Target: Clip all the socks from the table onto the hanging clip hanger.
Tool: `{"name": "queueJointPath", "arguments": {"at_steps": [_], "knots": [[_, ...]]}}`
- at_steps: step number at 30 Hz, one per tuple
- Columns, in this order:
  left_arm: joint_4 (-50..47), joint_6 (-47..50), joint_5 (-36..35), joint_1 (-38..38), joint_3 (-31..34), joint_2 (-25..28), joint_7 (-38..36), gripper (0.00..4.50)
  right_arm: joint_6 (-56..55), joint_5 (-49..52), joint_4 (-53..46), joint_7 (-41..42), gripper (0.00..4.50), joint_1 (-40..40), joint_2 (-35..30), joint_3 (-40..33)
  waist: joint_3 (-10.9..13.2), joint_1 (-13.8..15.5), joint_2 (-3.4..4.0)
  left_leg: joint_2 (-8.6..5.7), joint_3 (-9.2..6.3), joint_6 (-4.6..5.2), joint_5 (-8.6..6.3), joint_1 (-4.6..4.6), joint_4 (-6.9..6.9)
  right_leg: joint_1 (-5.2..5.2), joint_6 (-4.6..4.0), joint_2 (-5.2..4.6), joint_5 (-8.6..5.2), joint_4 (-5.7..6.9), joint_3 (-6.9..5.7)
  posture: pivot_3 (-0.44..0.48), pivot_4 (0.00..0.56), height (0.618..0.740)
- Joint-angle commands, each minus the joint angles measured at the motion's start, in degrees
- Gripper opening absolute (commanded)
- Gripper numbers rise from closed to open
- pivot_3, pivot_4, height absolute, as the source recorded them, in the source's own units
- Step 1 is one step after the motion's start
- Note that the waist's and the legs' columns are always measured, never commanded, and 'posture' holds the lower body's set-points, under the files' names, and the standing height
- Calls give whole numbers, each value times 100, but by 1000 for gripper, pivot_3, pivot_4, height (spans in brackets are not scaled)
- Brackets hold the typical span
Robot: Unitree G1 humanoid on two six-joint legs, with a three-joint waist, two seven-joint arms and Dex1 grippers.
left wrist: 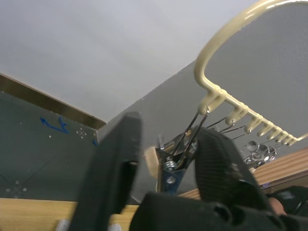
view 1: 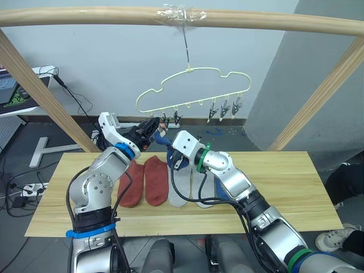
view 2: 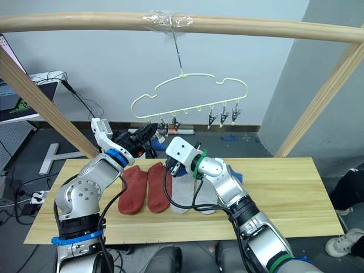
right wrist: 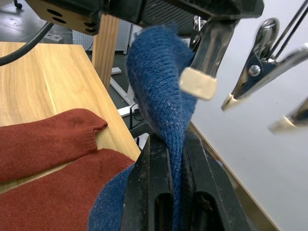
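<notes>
Blue sock is pinched in the closed right tool, lifted off the bench to the clip hanger. Left tool opens around a clip, with the sock edge already in it; next, the right tool must let the sock go.

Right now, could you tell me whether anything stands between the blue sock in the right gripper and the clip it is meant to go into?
Nothing visible does: the right gripper holds the blue sock with its edge already in the clip, which the left gripper straddles.
</notes>
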Motion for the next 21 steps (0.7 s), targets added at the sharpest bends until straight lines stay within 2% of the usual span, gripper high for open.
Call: {"name": "queueJointPath", "arguments": {"at_steps": [1,6,8,11,17,21], "knots": [[-68,-12,-155,-82,80,71,-96,2967,-134,89,22,0,0,-176,58,-115,3,0,-1,-1,1,0,0,-1,0,-1,0,-1,0,-1,1,67,221,740],[-181,28,-236,133,210,228,-142,4480,46,404,177,86,0,-151,308,-270,5,-7,-3,2,0,-2,-1,-3,-2,-4,-3,-2,2,0,-1,64,213,740],[-268,63,-274,231,250,345,-165,4480,101,563,191,191,0,-157,400,-322,6,-14,-2,3,-1,-2,-2,-2,-4,-5,-4,-2,2,1,-1,68,212,740],[-307,98,-298,249,252,513,-238,4500,329,796,290,183,820,-262,534,-538,6,6,-2,3,-8,-3,-2,-6,-3,-6,-19,-2,11,0,-7,83,201,740],[-605,89,-352,489,240,845,-471,4500,762,1154,165,398,2941,-229,606,-721,5,30,-4,-2,-12,-3,-2,-11,0,-5,-25,-6,14,-2,-11,100,192,740],[-816,-13,-26,679,-77,1028,-569,4500,1014,1341,-246,583,4352,132,357,-772,3,82,-5,-2,-16,-6,-3,-13,-3,-6,-26,-8,15,-2,-15,106,171,740]]}}
